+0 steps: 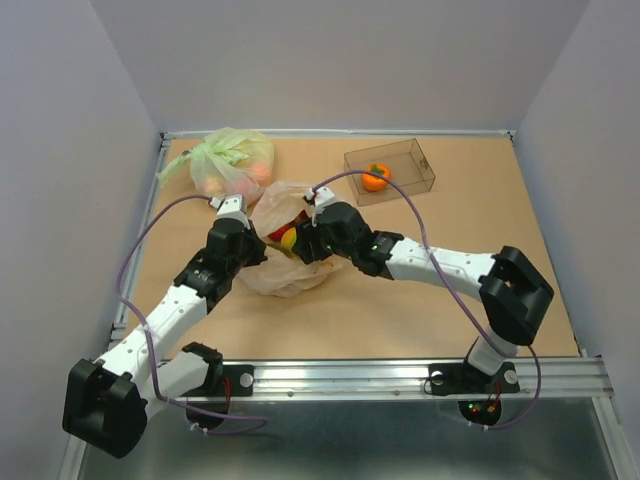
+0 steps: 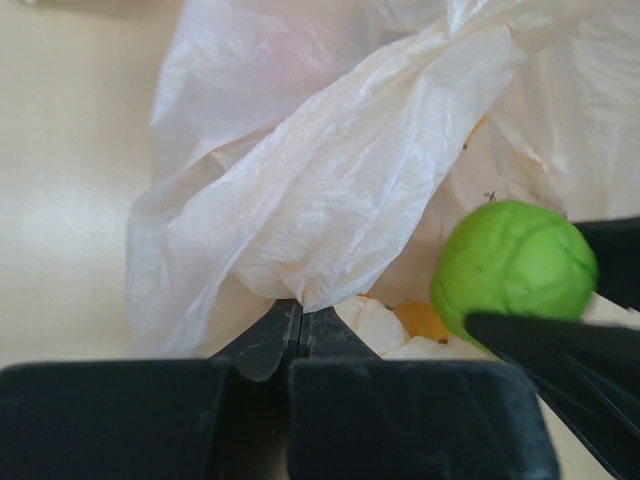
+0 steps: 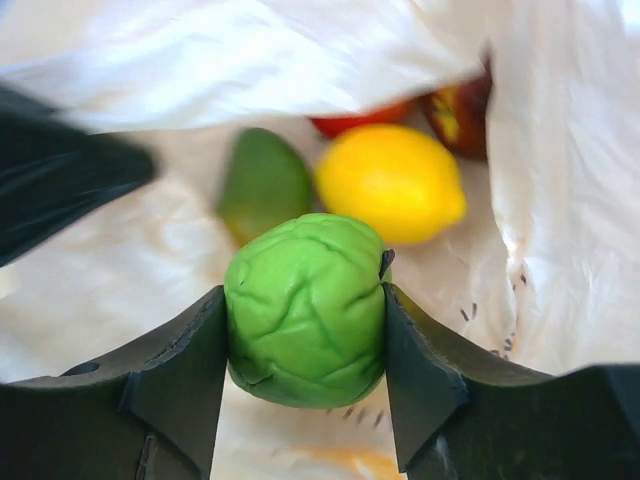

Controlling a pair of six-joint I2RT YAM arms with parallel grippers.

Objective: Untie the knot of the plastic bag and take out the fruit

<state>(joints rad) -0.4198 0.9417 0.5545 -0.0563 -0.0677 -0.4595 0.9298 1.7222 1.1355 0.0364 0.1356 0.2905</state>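
The pale peach plastic bag [image 1: 285, 270] lies open mid-table between both grippers. My left gripper [image 2: 297, 312] is shut on a fold of the bag's film [image 2: 330, 190] at its left side. My right gripper [image 3: 305, 320] is shut on a wrinkled green lime [image 3: 305, 305] inside the bag's mouth; the lime also shows in the left wrist view [image 2: 512, 265]. Behind it lie a yellow lemon [image 3: 392, 182], a dark green fruit [image 3: 264, 183] and red fruits [image 3: 458, 108]. No knot shows on the bag. An orange with a green cap [image 1: 376, 177] sits in the clear box [image 1: 420, 172].
A light-green translucent bag [image 1: 232, 160] with pinkish fruits sits at the back left, close to the peach bag. The clear box stands at the back right. Grey walls enclose the table; a metal rail [image 1: 400, 375] runs along the near edge.
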